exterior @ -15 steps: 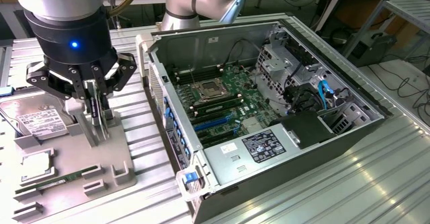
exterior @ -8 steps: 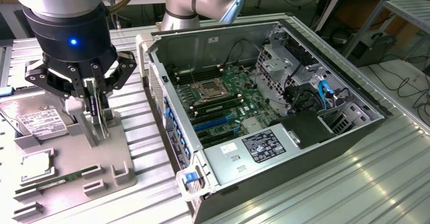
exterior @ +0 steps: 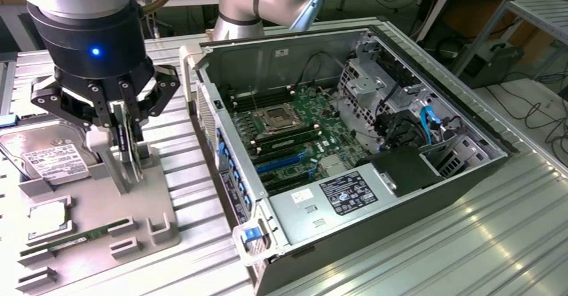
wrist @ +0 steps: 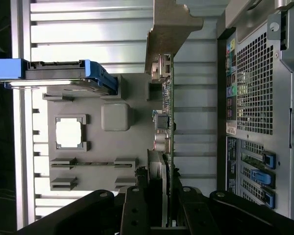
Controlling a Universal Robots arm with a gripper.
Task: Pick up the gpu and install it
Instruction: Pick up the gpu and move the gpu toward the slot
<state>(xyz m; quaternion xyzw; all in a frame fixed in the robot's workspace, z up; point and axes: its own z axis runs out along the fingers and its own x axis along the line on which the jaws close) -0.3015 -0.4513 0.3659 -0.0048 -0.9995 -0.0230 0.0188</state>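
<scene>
Jaws: clamped on the gpu's edge.
Gpu (wrist: 167, 122): on edge between the jaws, bracket end farthest out.
Tray (wrist: 132, 98): just beneath the jaws.
Hard drive (wrist: 54, 73): beside the jaws, on the tray.
Computer case (exterior: 293, 209): opposite side, open.

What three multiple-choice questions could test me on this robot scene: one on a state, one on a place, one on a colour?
1. The computer case is: A. open B. closed C. wrapped up
2. The gpu is: A. on the floor B. upright in the gripper, over the grey tray C. in a person's hand
3. The light on the arm is: A. red B. green C. blue
Answers: 1 A, its motherboard shows. 2 B, the gpu stands edge-on in its grip. 3 C, it glows blue above the gripper.
</scene>
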